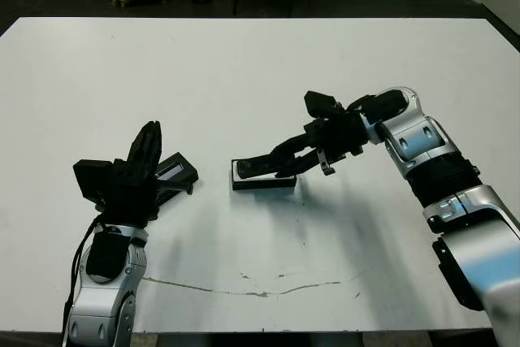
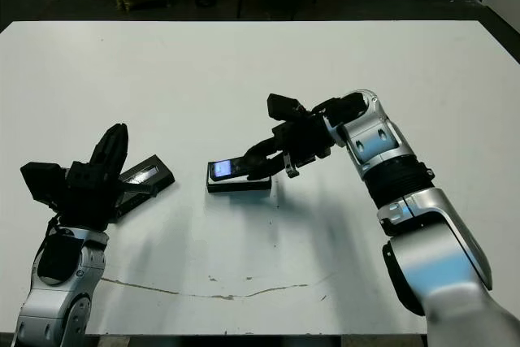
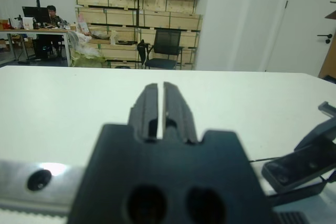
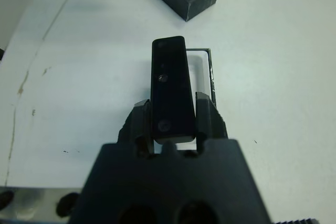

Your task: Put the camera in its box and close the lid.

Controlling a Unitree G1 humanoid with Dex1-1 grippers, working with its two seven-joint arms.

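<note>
right gripper (image 4: 173,129) clamped on camera (image 4: 171,94), held just above box (image 2: 238,184).
looks light, stiff, glossy so slippery; best gripped across narrow sides. left gripper (image 3: 157,106) fingers together beside lid (image 2: 143,175).

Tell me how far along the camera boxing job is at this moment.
Done: the right gripper has picked up the camera. In hand: it holds the camera over the open box, not yet seated. Left: lower and release it, then fit the lid, which lies on the table beside the idle left gripper.
</note>
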